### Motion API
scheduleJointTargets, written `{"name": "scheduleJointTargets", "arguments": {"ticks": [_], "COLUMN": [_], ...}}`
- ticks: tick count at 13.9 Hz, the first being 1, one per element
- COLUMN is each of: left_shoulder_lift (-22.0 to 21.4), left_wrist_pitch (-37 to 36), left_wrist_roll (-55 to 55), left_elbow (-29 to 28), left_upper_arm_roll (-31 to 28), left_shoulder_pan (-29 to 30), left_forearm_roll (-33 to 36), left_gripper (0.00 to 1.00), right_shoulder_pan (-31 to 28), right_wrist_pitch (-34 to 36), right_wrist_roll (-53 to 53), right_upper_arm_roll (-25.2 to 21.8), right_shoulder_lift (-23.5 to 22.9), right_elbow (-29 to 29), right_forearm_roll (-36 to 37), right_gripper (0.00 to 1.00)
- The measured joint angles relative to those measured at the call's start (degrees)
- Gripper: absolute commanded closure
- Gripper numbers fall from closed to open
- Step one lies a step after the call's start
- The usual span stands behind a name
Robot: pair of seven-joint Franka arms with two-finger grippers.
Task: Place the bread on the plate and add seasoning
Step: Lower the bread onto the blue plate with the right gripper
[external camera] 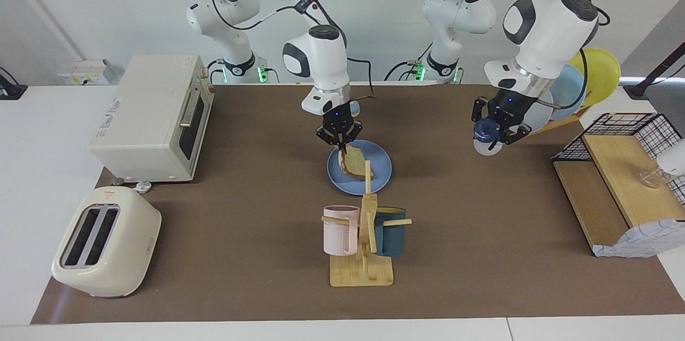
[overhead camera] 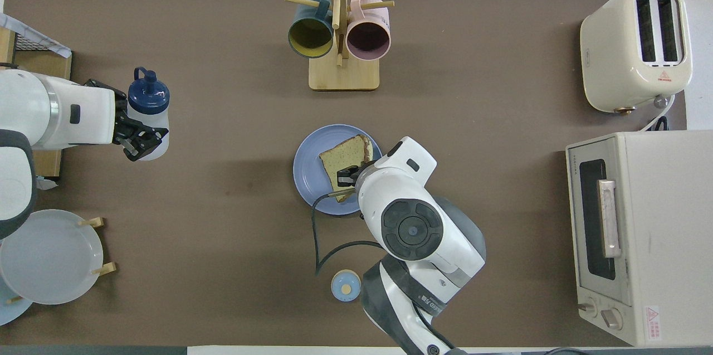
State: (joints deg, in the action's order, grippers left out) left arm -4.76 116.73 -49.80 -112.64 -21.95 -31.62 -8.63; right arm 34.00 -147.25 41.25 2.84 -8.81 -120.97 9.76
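The right tool [external camera: 341,141] is down over the blue plate [overhead camera: 308,176], tips pressed together on the corner of the bread [overhead camera: 346,158] that lies nearest the robots. The slice lies tilted, most of it resting on the plate, the pinched edge a touch raised. The plate sits mid-bench, nearer the robots than the mug rack [external camera: 363,239].

Over toward the left arm's end of the bench from the plate, the left tool [external camera: 495,126] hangs in the air, clamped round the seasoning bottle [overhead camera: 148,115], gripping the pale body below the dark blue cap. The bottle is tipped over, cap pointing away from the robots.

That bread looks light and soft. Squeeze hard and it dents or tears, so an edge pinch at the crust, the firmer part, is the sensible hold. Let go low and it should flop flat.

The bottle looks light, thin-walled plastic, probably slick and a bit squashy, so mid-body is the safe place, clear of the flip cap.
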Motion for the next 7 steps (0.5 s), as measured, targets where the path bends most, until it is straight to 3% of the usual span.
{"name": "scheduleJointTargets", "arguments": {"ticks": [1, 2, 7], "left_shoulder_lift": [-0.1, -0.3, -0.7], "left_wrist_pitch": [-0.7, -1.5, -3.7], "left_wrist_roll": [-1.1, -2.2, -5.6], "left_elbow": [0.0, 0.0, 0.0], "left_upper_arm_roll": [0.0, 0.0, 0.0], "left_shoulder_pan": [0.1, 0.2, 0.4], "left_forearm_roll": [0.0, 0.0, 0.0], "left_gripper": [1.0, 1.0, 1.0], "right_shoulder_pan": [-0.1, -0.1, -0.2], "right_wrist_pitch": [0.0, 0.0, 0.0], "right_wrist_roll": [0.0, 0.0, 0.0], "right_upper_arm_roll": [0.0, 0.0, 0.0], "right_shoulder_lift": [0.0, 0.1, 0.2], "right_elbow": [-0.1, -0.2, -0.2], "right_forearm_roll": [0.0, 0.0, 0.0], "right_gripper": [0.05, 0.0, 0.0]}}
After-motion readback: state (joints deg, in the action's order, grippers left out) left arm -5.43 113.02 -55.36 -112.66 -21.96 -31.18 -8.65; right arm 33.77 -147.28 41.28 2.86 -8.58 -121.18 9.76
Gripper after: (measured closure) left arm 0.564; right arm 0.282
